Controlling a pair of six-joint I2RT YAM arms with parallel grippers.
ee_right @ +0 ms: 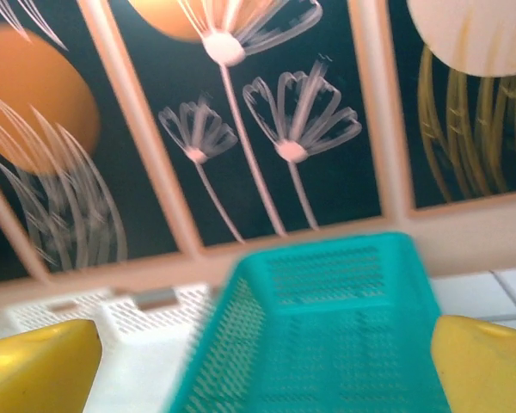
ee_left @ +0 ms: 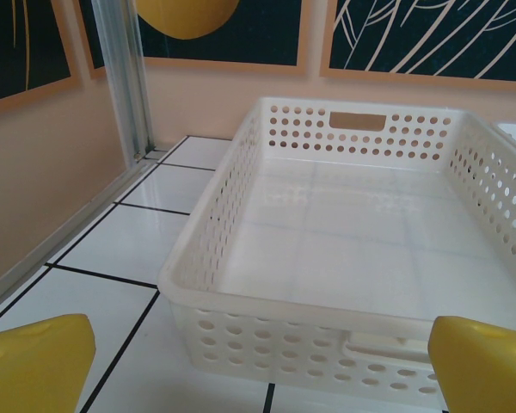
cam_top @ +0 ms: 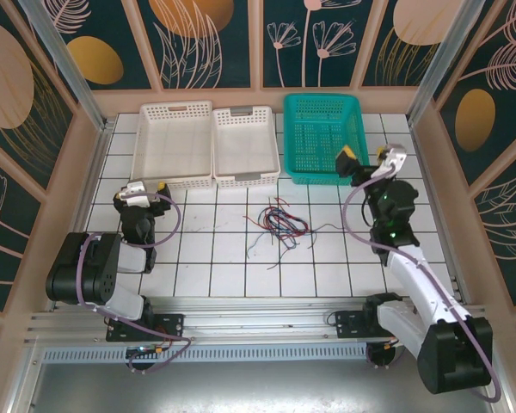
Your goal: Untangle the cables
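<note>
The cables [cam_top: 279, 224], thin red, black and blue wires, lie in a loose tangle on the white tiles in the middle of the table. My left gripper [cam_top: 159, 188] sits low at the left, well away from the tangle. It faces the near wall of a white basket [ee_left: 327, 284]. In the left wrist view its yellow fingertips [ee_left: 34, 361] stand wide apart, so the left gripper [ee_left: 262, 379] is open and holds nothing. My right gripper [cam_top: 364, 155] is raised at the right, by the teal basket [cam_top: 324, 138]. Seen from its wrist, the right gripper [ee_right: 262, 370] is open and empty, facing that teal basket [ee_right: 327, 327].
Two white baskets [cam_top: 174, 142] [cam_top: 246, 144] and the teal one stand in a row along the back. Peach side walls [cam_top: 82, 172] and aluminium posts [ee_left: 129, 77] close in the table. Open tiles surround the tangle.
</note>
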